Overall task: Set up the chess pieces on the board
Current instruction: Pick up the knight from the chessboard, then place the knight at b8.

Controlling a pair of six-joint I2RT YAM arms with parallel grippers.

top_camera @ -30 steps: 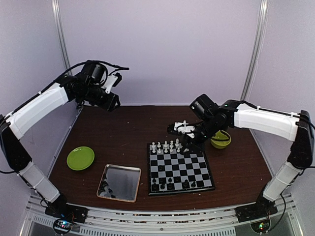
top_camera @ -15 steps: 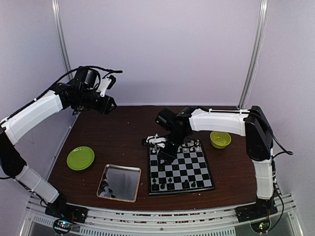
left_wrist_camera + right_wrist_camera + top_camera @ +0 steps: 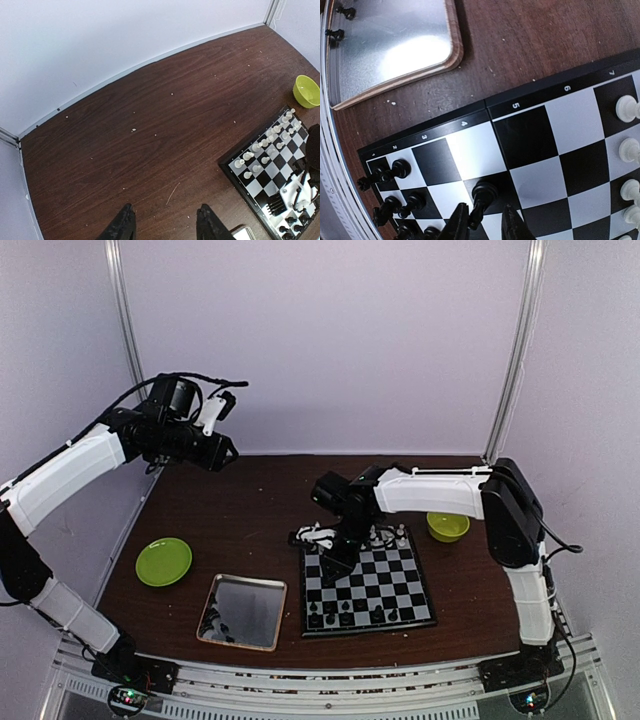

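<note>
**Table and board.** The dark wooden table point(image 3: 260, 500) is carrying everything. The board point(image 3: 385, 585) is lying flat on it, right of centre and toward the near edge.

**Right arm.** The arm is reaching in from the right. The right pincer point(image 3: 484, 209) is hanging low over the board's left side. Its two fingers are standing narrowly apart on either side of one black piece point(image 3: 483, 191). That piece is standing on a dark square one in from the rim, in line with the edge numeral 4. Whether the fingers are actually pressing it cannot be told.

**Left arm.** The left pincer point(image 3: 165, 227) is hovering high above the table's far left, well apart from the board. Its fingers are spread open and holding nothing.

**Surroundings.** A metal tray point(image 3: 243, 610) is lying just left of the board, with a green plate point(image 3: 164, 561) farther left. A green bowl point(image 3: 447, 526) is sitting beyond the board's far right corner.

**Pieces.** White pieces point(image 3: 385, 535) are standing along the board's far rows, and black pieces point(image 3: 395, 170) are crowding its near corner. Several stray black figures point(image 3: 335, 34) are resting in the tray.
</note>
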